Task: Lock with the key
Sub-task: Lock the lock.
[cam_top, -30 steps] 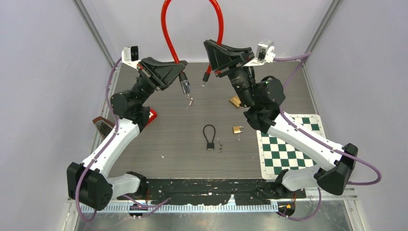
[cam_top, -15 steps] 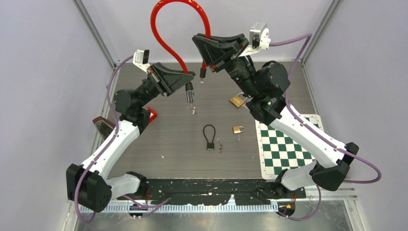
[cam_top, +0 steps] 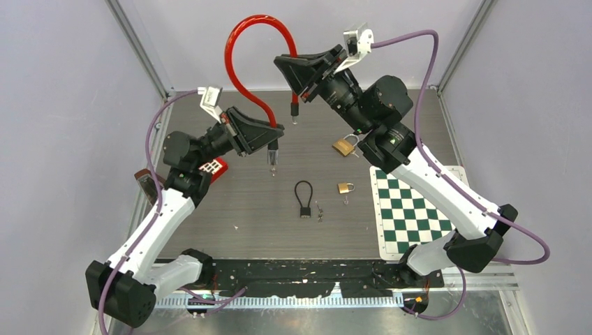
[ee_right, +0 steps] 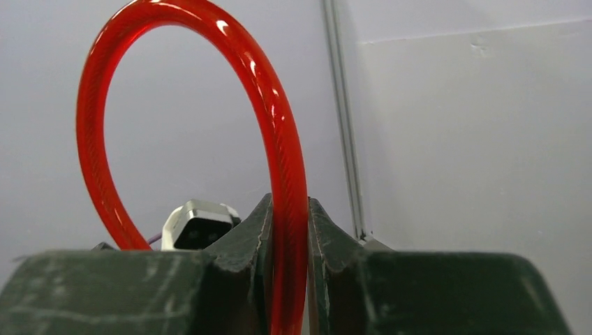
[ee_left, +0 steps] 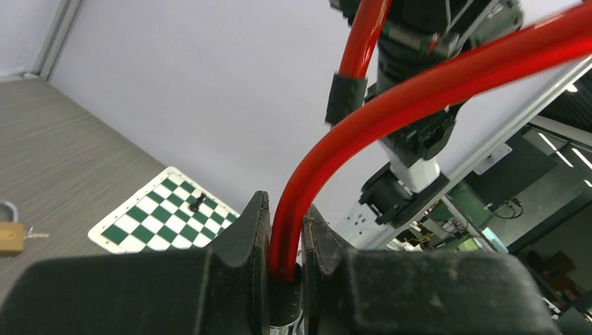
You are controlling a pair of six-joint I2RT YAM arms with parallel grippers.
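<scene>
A red cable lock (cam_top: 241,49) arches in the air between both arms. My left gripper (cam_top: 274,132) is shut on the cable (ee_left: 419,91) just above its black collar, the fingers (ee_left: 248,234) hugging it. The silver lock cylinder (cam_top: 271,155) hangs below, with a small key (cam_top: 272,169) dangling at its lower end. My right gripper (cam_top: 297,75) is shut on the other end of the cable (ee_right: 105,84), and that end's black tip (cam_top: 294,108) points down, a short way right of the cylinder. The two ends are apart.
On the table lie a small black cable lock (cam_top: 303,199), loose keys (cam_top: 320,211), a brass padlock (cam_top: 345,188) and a second brass padlock (cam_top: 342,146) under the right arm. A green chessboard mat (cam_top: 412,213) lies right; a red object (cam_top: 215,167) sits under the left arm.
The cable loop has dropped and swung left. My left gripper moved down and right with the cylinder end; my right gripper moved left, but the black tip is now farther from it.
</scene>
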